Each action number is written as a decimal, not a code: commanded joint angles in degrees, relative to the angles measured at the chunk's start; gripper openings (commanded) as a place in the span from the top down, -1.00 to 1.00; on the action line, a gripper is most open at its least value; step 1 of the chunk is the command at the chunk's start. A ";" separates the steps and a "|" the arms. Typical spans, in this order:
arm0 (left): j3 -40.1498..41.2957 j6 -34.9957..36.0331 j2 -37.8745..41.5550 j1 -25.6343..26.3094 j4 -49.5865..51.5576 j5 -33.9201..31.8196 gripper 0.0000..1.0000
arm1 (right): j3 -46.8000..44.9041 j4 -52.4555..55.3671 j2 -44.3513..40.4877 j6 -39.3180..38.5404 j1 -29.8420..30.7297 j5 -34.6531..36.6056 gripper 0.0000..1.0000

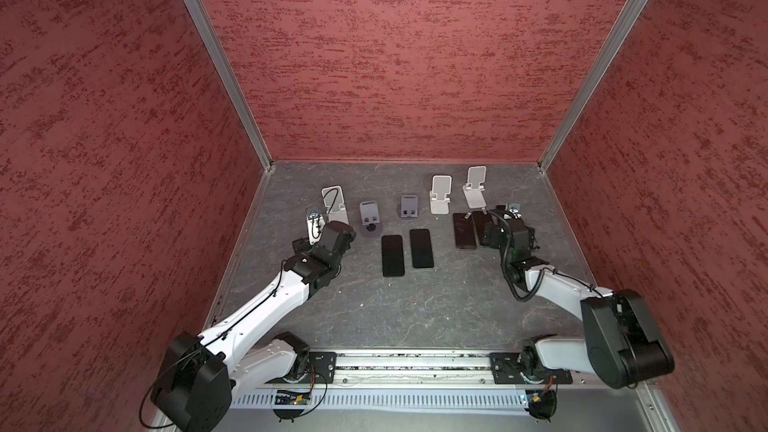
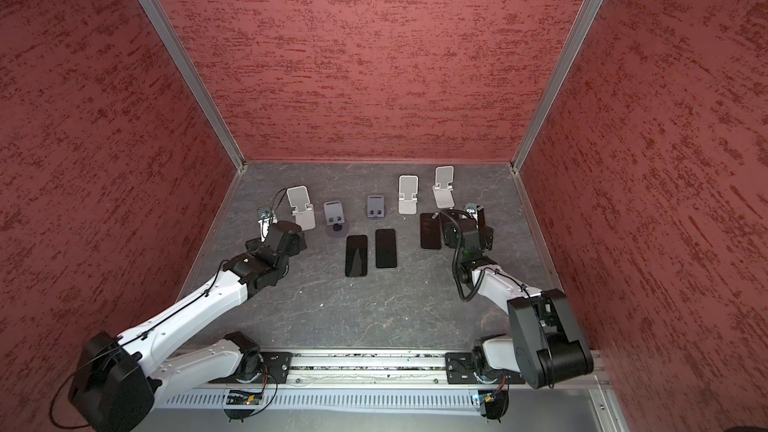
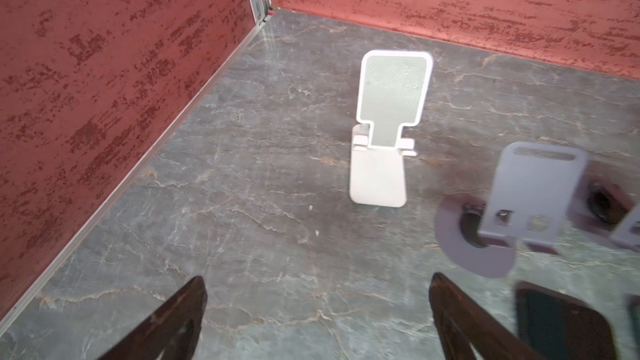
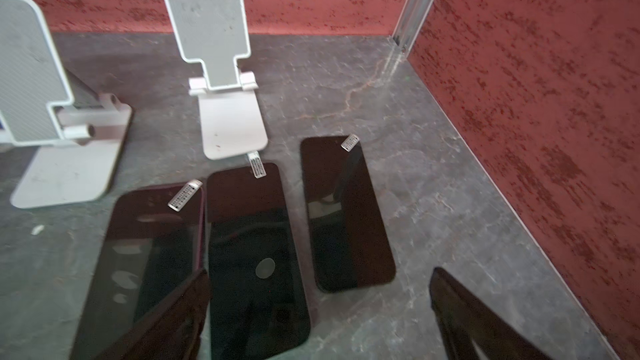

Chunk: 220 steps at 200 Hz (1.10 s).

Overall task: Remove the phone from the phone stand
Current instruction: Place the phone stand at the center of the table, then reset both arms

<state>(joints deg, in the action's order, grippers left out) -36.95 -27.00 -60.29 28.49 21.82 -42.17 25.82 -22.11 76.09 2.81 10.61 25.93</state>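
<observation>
The left pincer and right pincer both gape empty. Every phone in view lies flat on the worktop; the stands are bare. Risk: the right pincer hangs over three close-packed phones, so a careless sweep could shove one into its neighbour or a stand.

No readable text, phone stickers illegible
</observation>
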 commanded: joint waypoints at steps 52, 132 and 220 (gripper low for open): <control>11.08 14.52 8.85 -13.30 -20.09 13.67 -0.99 | -6.56 -28.50 3.03 -4.91 -6.06 -9.41 -0.97; 19.29 23.39 5.15 -24.66 -43.04 28.42 -0.99 | -10.10 -45.23 12.75 -0.26 -13.06 -18.37 -0.98; 17.82 26.10 -20.97 -28.87 -71.76 36.84 -0.99 | -10.00 -44.83 12.59 -0.27 -12.99 -18.42 -0.98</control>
<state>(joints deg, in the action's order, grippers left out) -16.08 -1.83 -75.64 1.48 -40.25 -9.15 15.49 -64.53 88.95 2.17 -2.35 8.71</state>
